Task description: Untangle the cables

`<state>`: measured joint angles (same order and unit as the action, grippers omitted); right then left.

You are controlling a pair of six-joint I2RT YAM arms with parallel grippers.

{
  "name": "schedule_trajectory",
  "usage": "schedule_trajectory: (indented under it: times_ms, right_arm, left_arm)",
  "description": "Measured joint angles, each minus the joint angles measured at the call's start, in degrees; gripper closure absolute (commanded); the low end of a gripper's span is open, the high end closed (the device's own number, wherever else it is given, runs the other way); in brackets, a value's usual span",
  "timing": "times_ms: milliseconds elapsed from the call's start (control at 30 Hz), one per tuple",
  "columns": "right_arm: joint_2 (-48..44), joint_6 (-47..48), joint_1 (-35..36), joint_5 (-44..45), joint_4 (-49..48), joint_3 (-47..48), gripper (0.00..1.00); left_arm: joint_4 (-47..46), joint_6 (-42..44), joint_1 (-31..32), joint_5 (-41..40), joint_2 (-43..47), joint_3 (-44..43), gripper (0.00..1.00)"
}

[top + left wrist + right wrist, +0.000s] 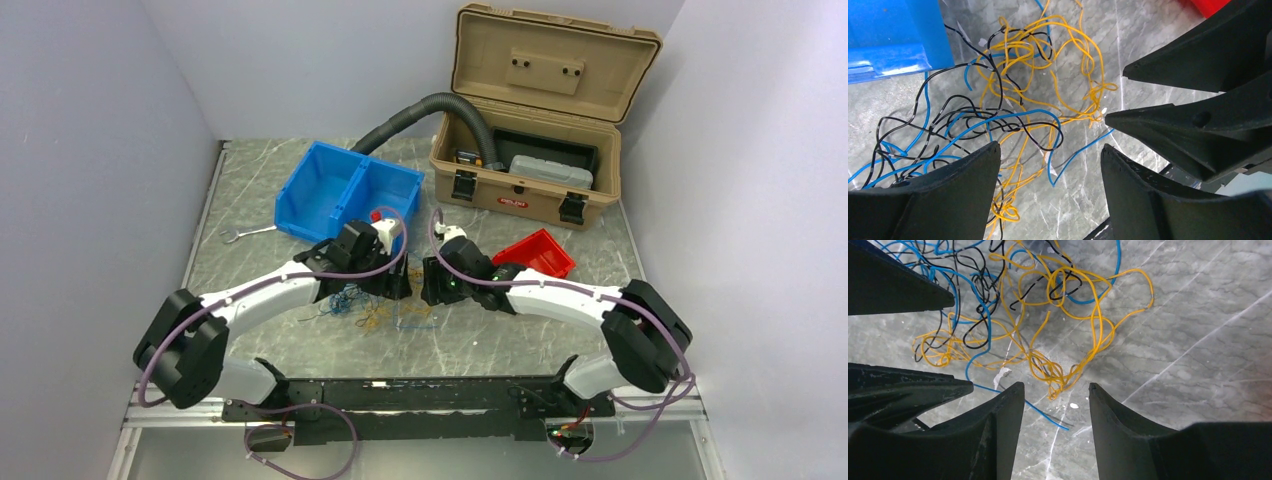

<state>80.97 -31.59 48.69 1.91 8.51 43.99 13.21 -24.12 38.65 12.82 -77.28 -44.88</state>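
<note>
Left wrist view: the cables [1020,47], a knot of yellow, blue and black wires, lie on the tabletop [1198,340] just beside the blue bin [893,40]. The left tool [1050,147] hangs over them, jaws apart and empty. The right tool [1056,386], on the knot's side away from the bin, is also spread and holds nothing. Pinching several crossed strands together would likely tighten the knot or drag it against the bin
</note>
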Motion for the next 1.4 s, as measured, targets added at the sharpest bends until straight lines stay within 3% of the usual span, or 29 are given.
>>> schedule_trajectory:
  times_ms: [133,233,300,467,733,933,1400]
  right_arm:
    - [2.4,0.8,0.0,-0.7,-1.1,0.0,0.65]
    - [2.7,1.6,0.0,-0.9,-1.3,0.0,0.91]
    - [2.7,2.1,0.0,-0.9,-1.6,0.2,1.0]
    - [-0.7,3.0,0.0,-0.7,-1.2,0.2,1.0]
    - [-13.7,5.9,0.0,-2.0,-2.0,0.9,1.0]
    - [-15.0,6.8,0.0,-3.0,-1.6,2.7,1.0]
    - [-21.2,7.0,0.0,-3.9,-1.3,2.8,1.0]
  left_arm:
    - [0.5,-0.2,0.2,0.0,-3.0,-0.5,0.27]
    - [1.5,-0.8,0.2,-0.5,-4.5,-0.5,0.27]
    - [1.6,-1.0,0.2,-0.8,-4.4,-0.4,0.27]
    - [1.0,-0.7,0.2,-1.6,-0.6,1.5,0.26]
    - [-3.9,1.0,0.2,-2.2,13.7,7.0,0.22]
    - [-9.6,3.0,0.2,-2.1,22.4,9.2,0.21]
    - [-21.0,5.4,0.2,1.1,25.6,15.1,0.17]
